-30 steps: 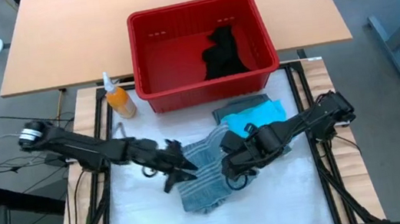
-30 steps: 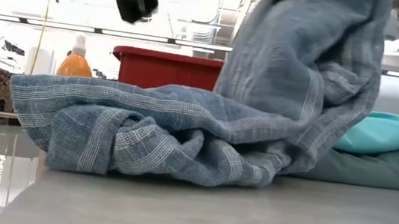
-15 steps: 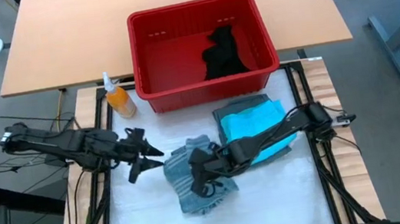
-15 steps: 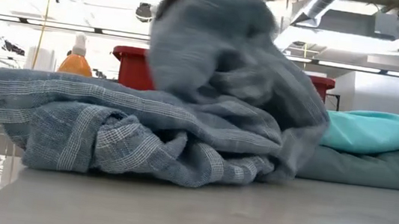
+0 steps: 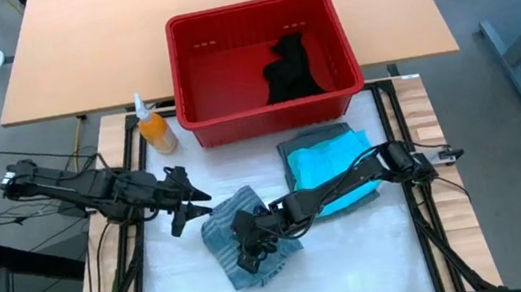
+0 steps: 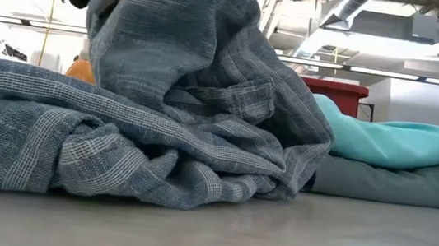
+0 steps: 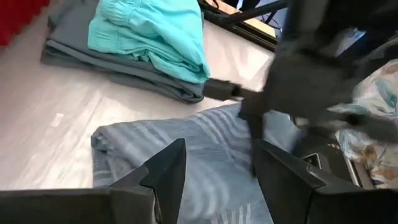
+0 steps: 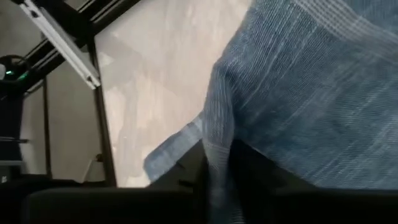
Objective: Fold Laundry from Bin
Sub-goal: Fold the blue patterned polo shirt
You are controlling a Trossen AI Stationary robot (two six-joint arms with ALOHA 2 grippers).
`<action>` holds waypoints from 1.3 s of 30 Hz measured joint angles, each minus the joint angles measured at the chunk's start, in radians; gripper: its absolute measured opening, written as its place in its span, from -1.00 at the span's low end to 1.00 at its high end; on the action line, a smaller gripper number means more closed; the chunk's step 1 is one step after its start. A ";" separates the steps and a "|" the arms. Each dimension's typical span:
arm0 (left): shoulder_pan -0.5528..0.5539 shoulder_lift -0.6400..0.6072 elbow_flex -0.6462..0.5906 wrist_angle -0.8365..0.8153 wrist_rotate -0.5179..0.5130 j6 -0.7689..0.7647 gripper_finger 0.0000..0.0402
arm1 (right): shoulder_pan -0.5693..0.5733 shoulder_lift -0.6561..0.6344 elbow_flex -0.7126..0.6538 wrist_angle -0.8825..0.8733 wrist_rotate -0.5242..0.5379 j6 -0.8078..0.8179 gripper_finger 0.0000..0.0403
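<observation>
A: Left gripper (image 5: 190, 198)?
B: At 10 o'clock of the striped shirt (image 5: 220, 237), just beside its edge, above the table (image 5: 356, 254). Fingers (image 7: 165, 171) part open, nothing between them (clear in the left wrist view).

A: Right gripper (image 5: 249, 251)?
B: Reaching across from 3 o'clock, down on the middle of the striped shirt. Fold of striped cloth running right up against it in the right wrist view. Clamped or loose, cannot tell.

A: Shirt shape?
B: Crumpled heap at about 8 o'clock of the table's middle. Bunched high in the low view, one hump lifted over the rest.

A: Other laundry?
B: Turquoise garment (image 5: 328, 162) folded on top of grey-green garment (image 5: 311, 142), at 2 o'clock of the table's middle, just beside the shirt. Black garment (image 5: 291, 69) lying inside the bin (image 5: 248, 8), toward its 3 o'clock wall.

A: Bin?
B: Red, upright, at 12 o'clock, behind the folded stack.

A: Anything else?
B: Orange spray bottle (image 5: 155, 130) upright at 9 o'clock of the bin, near its corner.
</observation>
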 joint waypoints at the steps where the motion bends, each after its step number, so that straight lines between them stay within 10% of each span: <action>1: 0.000 0.012 0.000 0.012 -0.001 -0.002 -0.12 | 0.000 -0.008 0.000 0.014 -0.007 0.000 -0.25; 9: -0.028 0.220 0.000 0.194 0.037 -0.003 -0.12 | 0.008 -0.094 0.000 -0.034 -0.112 0.000 0.30; 20: -0.093 0.529 0.000 0.201 0.273 -0.055 -0.12 | 0.116 -0.051 -0.024 0.002 0.158 -0.018 0.31; 39: -0.151 0.485 -0.001 -0.071 0.351 0.109 -0.12 | 0.170 0.287 -0.017 0.319 0.193 0.300 0.31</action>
